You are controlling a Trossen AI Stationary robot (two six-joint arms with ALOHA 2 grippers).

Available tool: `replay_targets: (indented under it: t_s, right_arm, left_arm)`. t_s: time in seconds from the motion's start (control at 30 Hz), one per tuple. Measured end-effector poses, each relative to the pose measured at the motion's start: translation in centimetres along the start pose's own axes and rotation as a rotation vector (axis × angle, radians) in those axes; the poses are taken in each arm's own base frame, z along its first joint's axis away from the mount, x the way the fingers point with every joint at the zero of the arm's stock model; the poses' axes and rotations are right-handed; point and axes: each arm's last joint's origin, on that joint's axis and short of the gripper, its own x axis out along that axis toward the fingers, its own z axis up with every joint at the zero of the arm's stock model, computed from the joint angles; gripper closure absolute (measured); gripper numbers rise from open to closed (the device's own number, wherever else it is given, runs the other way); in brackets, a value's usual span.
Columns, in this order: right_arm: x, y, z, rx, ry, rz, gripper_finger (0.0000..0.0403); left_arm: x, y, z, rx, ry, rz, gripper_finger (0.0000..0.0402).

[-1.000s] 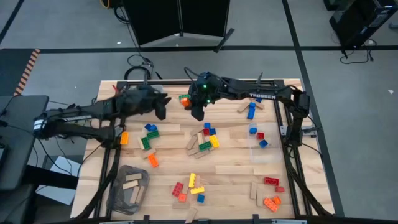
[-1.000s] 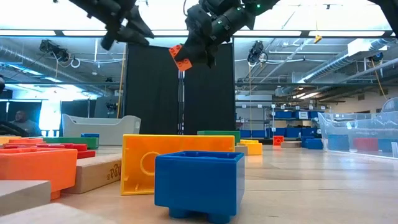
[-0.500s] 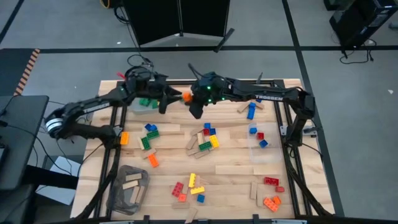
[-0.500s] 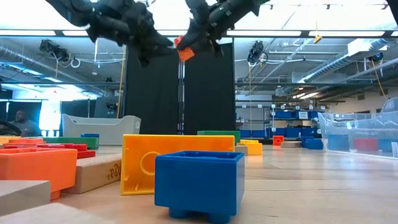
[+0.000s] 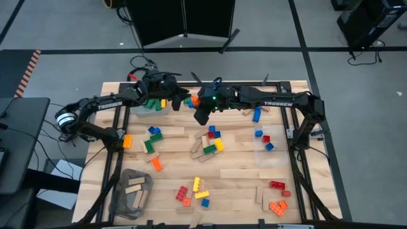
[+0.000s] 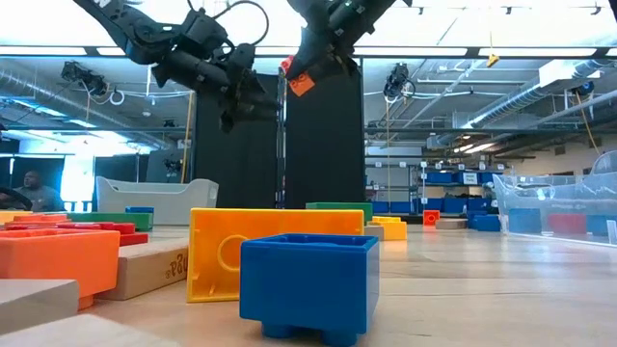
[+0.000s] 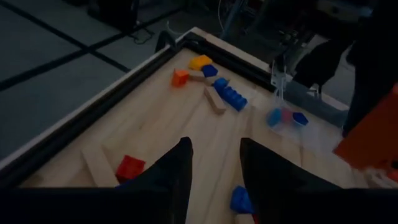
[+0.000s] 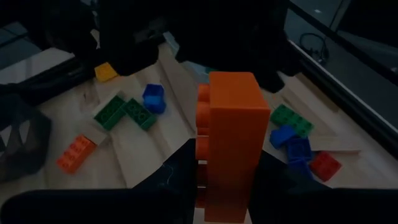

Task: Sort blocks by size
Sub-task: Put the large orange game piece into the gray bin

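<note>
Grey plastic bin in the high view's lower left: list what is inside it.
Several tan wooden rectangular pieces lie in the grey plastic bin; anything beneath them is covered.

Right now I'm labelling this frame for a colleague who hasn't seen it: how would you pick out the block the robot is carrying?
Look to the far middle of the wooden table, where the two arms meet. The right gripper is shut on an orange studded brick, lifted above the tabletop. It is the only block in the air; every other block lies on the table or in a bin.

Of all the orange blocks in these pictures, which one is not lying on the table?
The orange block held in the right hand, up in the air at the table's far edge. The other orange blocks, such as the orange block by the left rail, lie on the wood.
</note>
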Motion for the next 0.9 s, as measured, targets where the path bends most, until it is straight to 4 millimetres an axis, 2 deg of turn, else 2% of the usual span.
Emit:
replay_targets:
  t_s: [0.33, 0.73, 0.9]
  right_arm:
    - [-0.08, 0.59, -0.22, 0.020, -0.003, -0.006, 0.0292]
    - [-0.08, 0.75, -0.31, 0.020, 0.001, -0.003, 0.0292]
    - [-0.06, 0.60, -0.26, 0.020, 0.000, -0.006, 0.0292]
  left_arm:
    - [0.08, -0.08, 0.62, 0.016, -0.064, -0.010, 0.0259]
    - [0.11, -0.39, 0.68, 0.025, -0.063, -0.073, 0.0258]
    - [0.10, -0.46, 0.71, 0.053, -0.065, -0.093, 0.0226]
